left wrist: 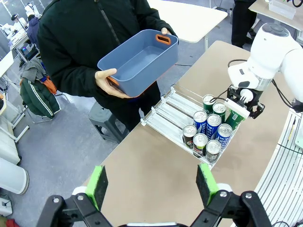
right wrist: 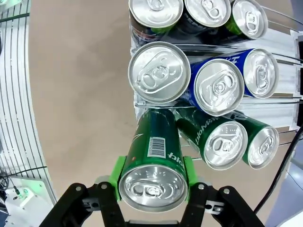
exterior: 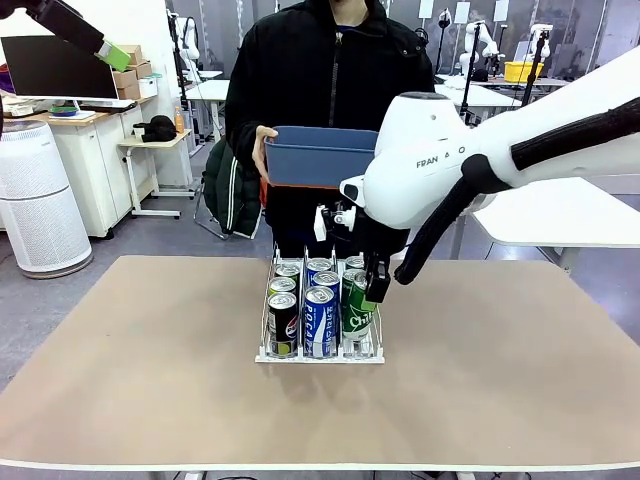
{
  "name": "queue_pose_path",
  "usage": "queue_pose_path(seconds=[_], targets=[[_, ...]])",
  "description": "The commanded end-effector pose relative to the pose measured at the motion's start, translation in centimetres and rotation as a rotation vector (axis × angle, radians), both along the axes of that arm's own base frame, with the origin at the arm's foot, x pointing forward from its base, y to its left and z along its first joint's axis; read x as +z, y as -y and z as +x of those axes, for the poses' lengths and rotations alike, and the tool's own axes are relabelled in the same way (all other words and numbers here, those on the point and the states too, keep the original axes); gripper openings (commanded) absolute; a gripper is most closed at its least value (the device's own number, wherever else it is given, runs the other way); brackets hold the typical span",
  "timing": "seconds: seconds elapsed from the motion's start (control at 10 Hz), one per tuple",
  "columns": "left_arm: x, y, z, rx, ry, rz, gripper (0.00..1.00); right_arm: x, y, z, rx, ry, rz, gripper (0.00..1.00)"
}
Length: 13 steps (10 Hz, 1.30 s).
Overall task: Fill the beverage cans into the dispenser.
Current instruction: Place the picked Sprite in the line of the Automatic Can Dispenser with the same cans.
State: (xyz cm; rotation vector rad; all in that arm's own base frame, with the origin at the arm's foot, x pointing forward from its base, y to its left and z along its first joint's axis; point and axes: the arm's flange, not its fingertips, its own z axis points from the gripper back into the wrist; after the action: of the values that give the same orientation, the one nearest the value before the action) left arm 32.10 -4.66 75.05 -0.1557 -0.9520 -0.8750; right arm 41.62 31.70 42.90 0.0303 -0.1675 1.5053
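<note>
Dispenser [exterior: 320, 357]: one, three lanes, on the table [exterior: 150, 330] at mid-width, nearer the far edge. Cans: nine in all. Black cans [exterior: 283, 322]: three, filling the left lane. Blue cans [exterior: 318, 320]: three, filling the middle lane. Green cans: three, two of them [right wrist: 222, 142] seated in the right lane, the third, the held can [right wrist: 156, 146], at that lane's front end. Right claw [right wrist: 152, 184]: pinching the held can by its upper body, green pads on either side. Left claw [left wrist: 152, 184]: spread wide, empty, high above the table and well apart from the dispenser. Bin [exterior: 318, 160]: one, blue, empty, in the person's hands beyond the far edge. Hazards, as judged: held can leaning against its green neighbours rather than parallel to them, so possibly catching on a divider or the front lip if lowered as it is; released before seating, liable to tip forward off the dispenser's front edge onto the table; pushed down hard, liable to shove the light dispenser along the table or jostle the blue can beside it. Whether the held can's base already rests in the lane: cannot tell.
</note>
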Motion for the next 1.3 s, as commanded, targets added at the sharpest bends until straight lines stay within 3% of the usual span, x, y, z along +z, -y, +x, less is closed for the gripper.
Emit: queue_pose_path(seconds=[0.0,0.4,0.6,0.8,1.1,1.2], targets=[[-0.1,0.0,0.1,0.008,-0.004,0.001,1.0,-0.4,-0.8,1.6,-0.027,0.057,-0.025,0.58],[-0.1,0.0,0.1,0.008,-0.004,0.001,1.0,-2.3,-1.1,1.2,-0.001,0.008,-0.06,0.58],[-0.1,0.0,0.1,0.008,-0.004,0.001,1.0,-3.1,-1.3,1.2,-0.007,0.02,-0.073,0.58],[-0.1,0.0,0.1,0.008,-0.004,0.001,1.0,-2.3,-0.7,0.5,0.024,-0.019,-0.046,0.58],[-0.1,0.0,0.1,0.008,-0.004,0.001,1.0,-2.3,-0.9,0.3,0.031,-0.016,-0.054,0.58],[-0.1,0.0,0.1,0.008,-0.004,0.001,1.0,-2.3,-0.7,0.3,0.046,-0.028,-0.056,0.76]])
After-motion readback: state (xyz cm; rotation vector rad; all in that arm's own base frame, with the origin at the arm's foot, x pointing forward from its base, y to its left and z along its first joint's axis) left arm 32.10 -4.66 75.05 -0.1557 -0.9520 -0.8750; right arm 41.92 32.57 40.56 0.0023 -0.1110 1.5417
